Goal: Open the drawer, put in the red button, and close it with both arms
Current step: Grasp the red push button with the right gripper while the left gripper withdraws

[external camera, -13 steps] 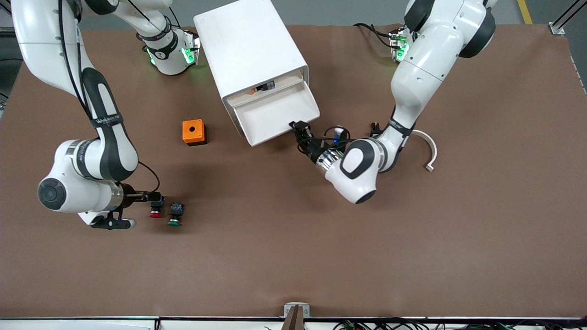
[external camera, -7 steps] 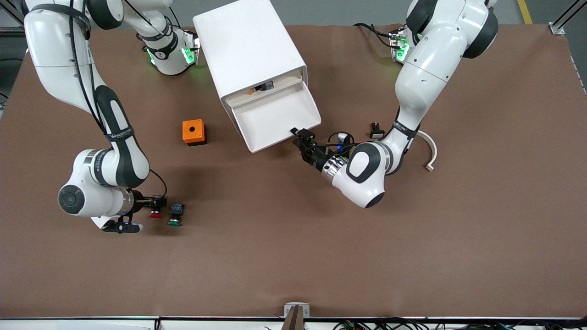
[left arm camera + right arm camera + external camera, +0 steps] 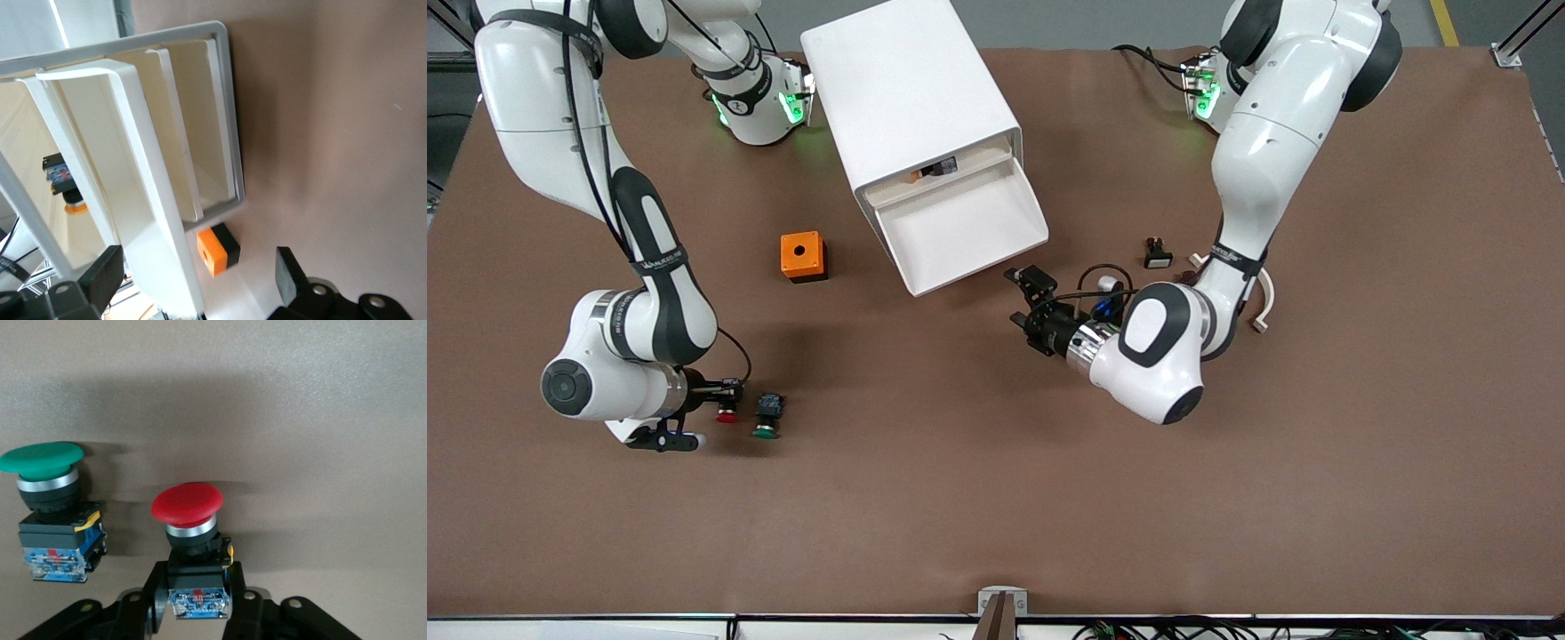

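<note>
Down at the right arm's end, right gripper point(image 3: 727, 391) pinches the red button point(image 3: 728, 413) on the table point(image 3: 996, 498), seemingly snug; left gripper point(image 3: 1030, 302) hovers spread and empty before the open drawer point(image 3: 960, 227).

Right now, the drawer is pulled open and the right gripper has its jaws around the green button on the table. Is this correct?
Not quite. The right wrist view shows the right gripper with its jaws around the body of the red button, not the green button, which stands free beside it. The rest holds: the drawer is pulled open, as the front view shows.
</note>
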### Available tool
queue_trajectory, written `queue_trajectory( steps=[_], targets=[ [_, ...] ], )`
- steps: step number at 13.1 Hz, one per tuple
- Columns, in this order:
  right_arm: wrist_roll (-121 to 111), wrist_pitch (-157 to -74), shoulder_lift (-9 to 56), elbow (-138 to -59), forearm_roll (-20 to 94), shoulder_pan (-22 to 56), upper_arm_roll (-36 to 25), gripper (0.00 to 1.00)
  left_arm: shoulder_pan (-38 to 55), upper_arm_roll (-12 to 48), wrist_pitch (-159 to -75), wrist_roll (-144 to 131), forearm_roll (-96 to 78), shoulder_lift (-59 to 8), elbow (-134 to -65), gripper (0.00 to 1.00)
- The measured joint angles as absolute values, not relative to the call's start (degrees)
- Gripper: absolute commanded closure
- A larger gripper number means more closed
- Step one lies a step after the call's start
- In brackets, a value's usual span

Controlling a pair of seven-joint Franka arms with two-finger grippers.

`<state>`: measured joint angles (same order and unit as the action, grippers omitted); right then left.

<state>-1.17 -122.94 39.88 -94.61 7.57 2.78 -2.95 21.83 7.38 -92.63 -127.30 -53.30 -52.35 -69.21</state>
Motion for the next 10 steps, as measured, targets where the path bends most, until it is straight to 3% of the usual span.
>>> queue_trajectory(
  steps=[4, 10],
  targets=[
    [0.5, -122.1, 39.7, -93.6, 7.6, 2.5, -3.0, 0.98, 21.2, 2.8, -92.6, -120.4, -53.0, -50.0, -68.0, 0.00],
    [12.8, -104.2, 35.5, -87.2, 10.5, 4.0, -1.4, 0.99, 20.5, -0.4, -92.1, -117.2, -31.5, -42.0, -67.9, 0.00]
  ],
)
